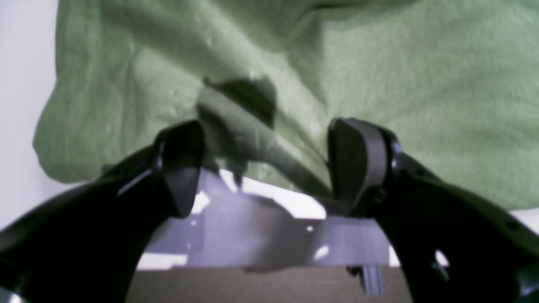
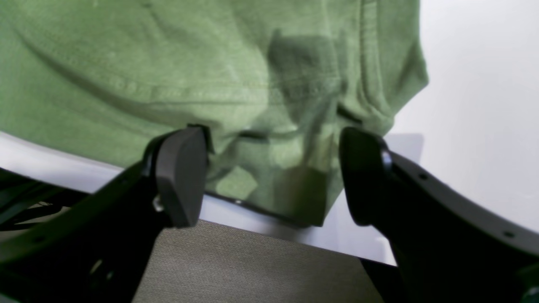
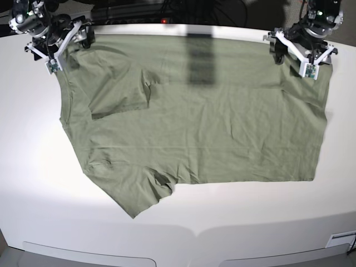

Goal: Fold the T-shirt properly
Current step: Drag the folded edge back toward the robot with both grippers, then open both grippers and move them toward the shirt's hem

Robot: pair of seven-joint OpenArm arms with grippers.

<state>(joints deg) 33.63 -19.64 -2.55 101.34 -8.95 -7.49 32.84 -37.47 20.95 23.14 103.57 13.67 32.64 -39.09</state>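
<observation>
The green T-shirt lies spread and wrinkled on the white table, with a sleeve pointing to the near left. My left gripper is at the shirt's far right corner. In the left wrist view it is open, its fingers astride a raised ridge of the T-shirt at the cloth's edge. My right gripper is at the far left corner. In the right wrist view it is open too, with the hemmed edge of the T-shirt lying between its fingers.
The table's far edge runs just behind both grippers, with dark cables and gear beyond it. A dark shadow band falls across the shirt's far middle. Bare white tabletop surrounds the shirt on the left, right and near sides.
</observation>
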